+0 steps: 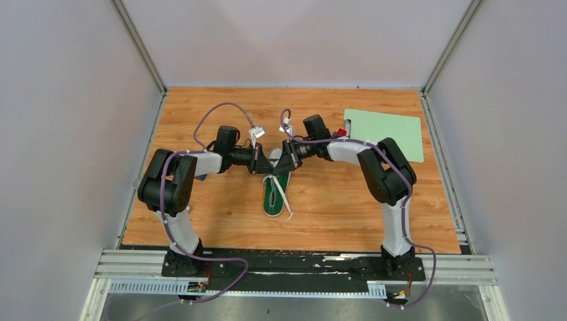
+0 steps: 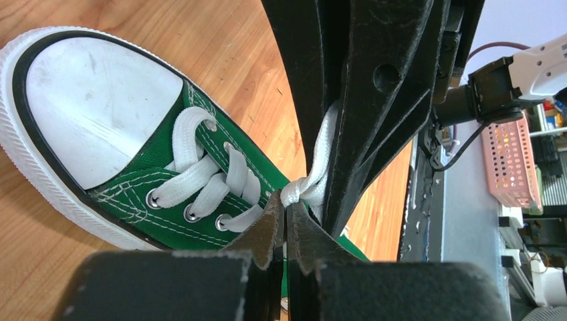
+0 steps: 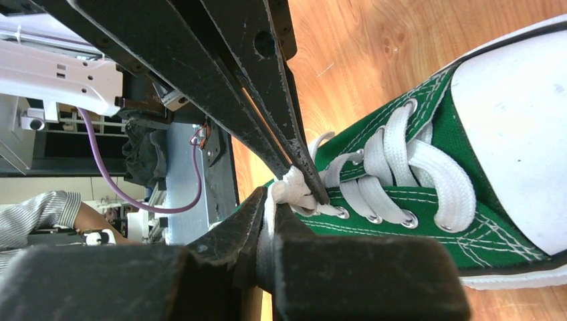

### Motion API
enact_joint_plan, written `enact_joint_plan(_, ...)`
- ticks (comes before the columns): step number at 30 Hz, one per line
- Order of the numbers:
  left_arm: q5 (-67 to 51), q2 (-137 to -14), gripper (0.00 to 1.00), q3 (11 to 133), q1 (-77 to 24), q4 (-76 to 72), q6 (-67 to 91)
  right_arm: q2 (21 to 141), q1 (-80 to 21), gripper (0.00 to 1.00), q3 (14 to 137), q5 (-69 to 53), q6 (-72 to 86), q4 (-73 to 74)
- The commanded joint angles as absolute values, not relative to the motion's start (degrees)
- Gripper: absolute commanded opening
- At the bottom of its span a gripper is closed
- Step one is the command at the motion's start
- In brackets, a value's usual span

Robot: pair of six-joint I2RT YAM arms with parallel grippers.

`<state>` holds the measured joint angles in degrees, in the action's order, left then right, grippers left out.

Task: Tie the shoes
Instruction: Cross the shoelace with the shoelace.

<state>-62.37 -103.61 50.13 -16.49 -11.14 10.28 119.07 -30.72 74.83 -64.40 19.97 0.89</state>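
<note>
Pinched shut on the white laces [image 2: 322, 144], my left gripper [image 2: 286, 208] and right gripper [image 3: 271, 204] meet at a small knot [image 2: 299, 192] above the green sneaker [image 2: 150, 152], sitting mid-counter [image 2: 134, 27]. One knot looks done, I think; the bow is left.

Sneaker [image 1: 275, 195] on table [image 1: 220, 120], mat [image 1: 391, 134] behind right

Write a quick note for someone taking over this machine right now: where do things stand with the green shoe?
Left gripper: shut, pinching the laces at the knot.
Right gripper: shut on the laces beside that knot.
Shoe: flat on the table between the two arms.
Done: one simple knot sits above the eyelets.
Left: no bow shows yet; loops to form and pull tight.
</note>
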Motion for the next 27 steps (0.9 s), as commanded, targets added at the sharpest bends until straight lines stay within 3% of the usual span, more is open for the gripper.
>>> enact_joint_plan(1, -63.68, -103.07, 0.00, 47.54, -16.37, -17.37, 15.27, 118.61, -31.85, 0.09, 75.15, -63.42, 27.38, -4.39)
enact_joint_plan(8, -65.49, -104.17, 0.00, 46.04, -15.45, -19.87, 16.10, 112.98, -29.46, 0.34, 74.15, -62.72, 18.54, 5.73)
enact_joint_plan(14, -66.14, -104.73, 0.00, 46.04, -15.38, -21.67, 17.30, 108.74, -25.99, 0.43, 69.51, -63.77, 14.16, 9.00)
enact_joint_plan(17, -66.33, -104.64, 0.00, 45.98, -15.38, -21.77, 17.31, 108.90, -25.85, 0.37, 68.83, -62.32, 14.51, 9.07)
enact_joint_plan(21, -66.63, -104.36, 0.00, 45.88, -15.38, -21.80, 17.31, 111.38, -26.41, 0.20, 69.55, -54.91, 15.95, 9.36)
enact_joint_plan(27, -66.58, -103.90, 0.00, 45.92, -15.40, -20.52, 16.30, 116.49, -28.74, 0.16, 75.51, -54.22, 15.50, 10.03)
